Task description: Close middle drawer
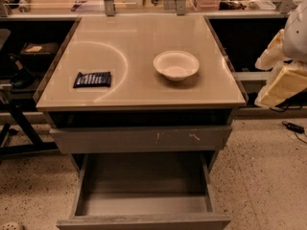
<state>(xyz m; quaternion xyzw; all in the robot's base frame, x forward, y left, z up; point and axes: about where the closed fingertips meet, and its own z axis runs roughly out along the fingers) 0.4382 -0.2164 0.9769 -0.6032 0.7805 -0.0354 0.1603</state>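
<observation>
On the table a bowl sits right of the top's middle and a flat packet lies near the table's left edge, the two well apart. Directly under the tabletop is an upper drawer front, and below that the middle drawer is pulled far out from the table toward the camera. The gripper hangs off the table's right side, apart from it, above a cable on the floor, and a ledge runs behind the table.
</observation>
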